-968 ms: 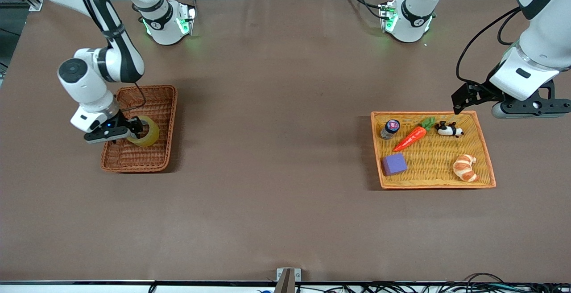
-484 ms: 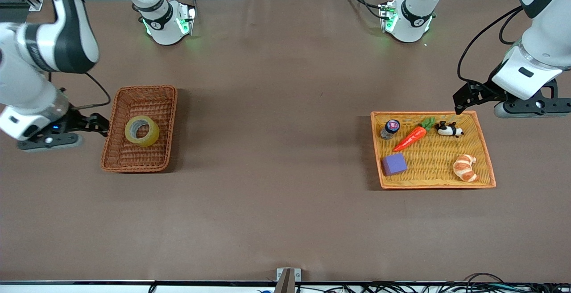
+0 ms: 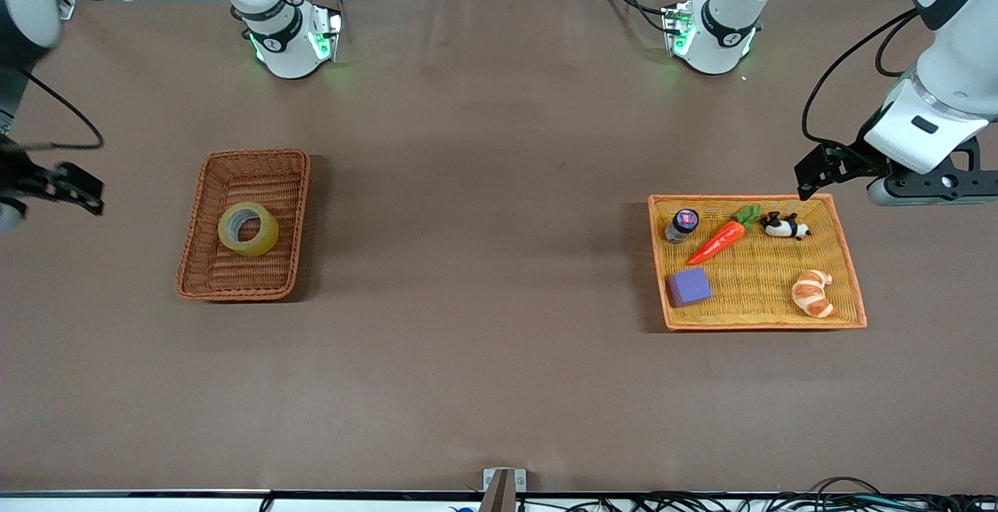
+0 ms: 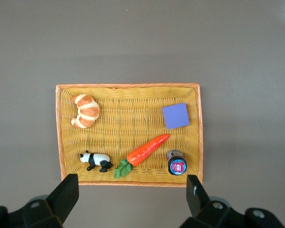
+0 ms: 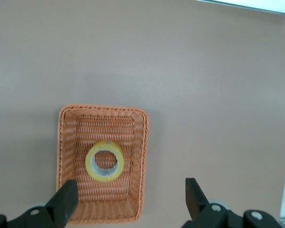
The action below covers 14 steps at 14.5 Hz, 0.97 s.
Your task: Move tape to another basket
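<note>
The tape (image 3: 248, 229), a yellowish roll with a grey core, lies flat in the reddish-brown wicker basket (image 3: 257, 153) toward the right arm's end of the table. In the right wrist view the tape (image 5: 104, 160) sits mid-basket (image 5: 104, 107). My right gripper (image 3: 93, 194) is open and empty, up over the bare table beside the basket, at the table's end; its fingers (image 5: 66, 197) stand wide apart. My left gripper (image 3: 803, 179) is open and empty, waiting over the table by the orange-yellow tray (image 3: 764, 326).
The orange-yellow tray (image 4: 128, 86) holds a croissant (image 3: 812, 294), a purple block (image 3: 689, 287), a carrot (image 3: 721, 239), a panda figure (image 3: 783, 226) and a small jar (image 3: 683, 225). Bare brown tabletop lies between the two containers.
My right gripper let go of the tape, drew out of the basket and rose toward the table's end. The tape stays in the basket. The left arm barely moved.
</note>
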Tool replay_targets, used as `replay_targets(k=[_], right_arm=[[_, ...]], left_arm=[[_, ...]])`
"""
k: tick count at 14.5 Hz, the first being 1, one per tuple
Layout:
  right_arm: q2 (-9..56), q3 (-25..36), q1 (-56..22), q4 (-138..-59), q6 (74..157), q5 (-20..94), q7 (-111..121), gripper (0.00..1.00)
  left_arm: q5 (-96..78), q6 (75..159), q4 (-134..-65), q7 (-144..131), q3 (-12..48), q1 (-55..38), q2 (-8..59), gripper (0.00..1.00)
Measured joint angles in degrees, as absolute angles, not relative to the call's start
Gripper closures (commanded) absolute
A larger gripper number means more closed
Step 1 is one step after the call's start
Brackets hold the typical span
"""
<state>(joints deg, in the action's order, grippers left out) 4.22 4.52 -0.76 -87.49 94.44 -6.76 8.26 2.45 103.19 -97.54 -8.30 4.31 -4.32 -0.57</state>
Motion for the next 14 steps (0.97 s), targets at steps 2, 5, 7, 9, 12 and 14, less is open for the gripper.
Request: replay_targets(k=[2,5,7,9,12,14], right_arm=[[4.1,4.4,-0.4,-84.4,88.5,-4.9,7.1,0.00],[3.8,1.2,3.1,-81.0,81.4,-1.8,5.5,0.00],[3.8,0.0,3.4,-81.4,83.3,-1.6,4.6,0.00],[3.6,0.1,2.7,-82.8,86.2,-1.6,4.0,0.00],[3.4,2.7,1.3,-84.0,87.3,-1.5,3.9,0.00],[3.4,3.3,0.9,-84.1,87.4,-1.5,3.9,0.00]], left_arm=[[2.4,102.7,-97.4,-8.3,4.2,-3.6,-1.2,0.00],[2.4,101.5,-97.4,-8.3,4.2,-3.1,-2.5,0.00],[2.4,101.2,-97.0,-8.3,4.3,-3.1,-2.9,0.00],[2.4,99.6,-96.1,-8.3,4.4,-3.2,-2.9,0.00],[2.4,98.4,-95.7,-8.3,4.6,-3.3,-2.9,0.00],[2.4,97.4,-95.7,-8.3,4.6,-3.2,-2.8,0.00]])
